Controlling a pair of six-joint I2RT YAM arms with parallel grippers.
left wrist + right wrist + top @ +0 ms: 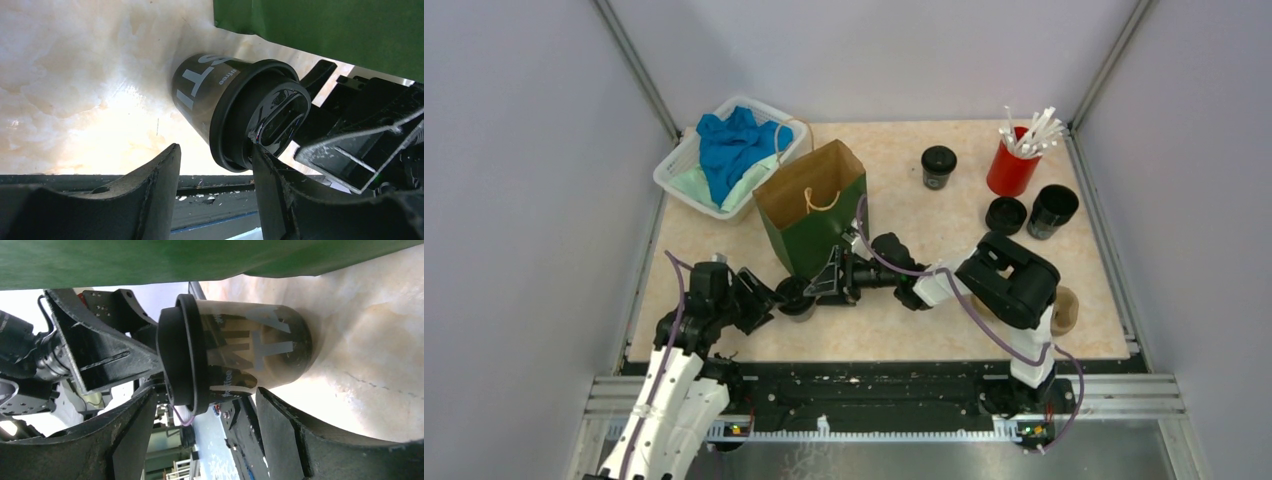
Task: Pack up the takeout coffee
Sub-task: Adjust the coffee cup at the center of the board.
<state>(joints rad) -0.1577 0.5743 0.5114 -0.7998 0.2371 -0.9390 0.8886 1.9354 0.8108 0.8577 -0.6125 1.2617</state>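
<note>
**Step in hand: grasp the cup for loading**

1. Locate the work. One takeout coffee cup (796, 297) stands upright on the table (894, 325), lid (272, 122) on, just in front of the paper bag (809, 200) and close to its green wall.
2. Check both claws.
   - The left gripper (215, 152) is spread and holds nothing. The cup lies just past its fingertips, with the lid rim very near one finger. You cannot tell from these views whether they touch.
   - The right gripper (206, 395) is also spread wider than the cup and holds nothing. The cup sits just beyond its fingertips, with its body reaching past one finger.
3. Use one arm only. The right gripper appears better placed, though it does not yet straddle the cup.
4. Back the left gripper clear before you close, because the two sets of fingers crowd the same cup.
5. Close on the cup body below the lid rim. Pressing on the rim would likely pop the lid off.
6. Use light force, as the thin wall probably deforms.
7. Lift straight up above the bag's open mouth before you move across to it. The cup stands close enough to the bag that a sideways drag could catch the wall.
</note>
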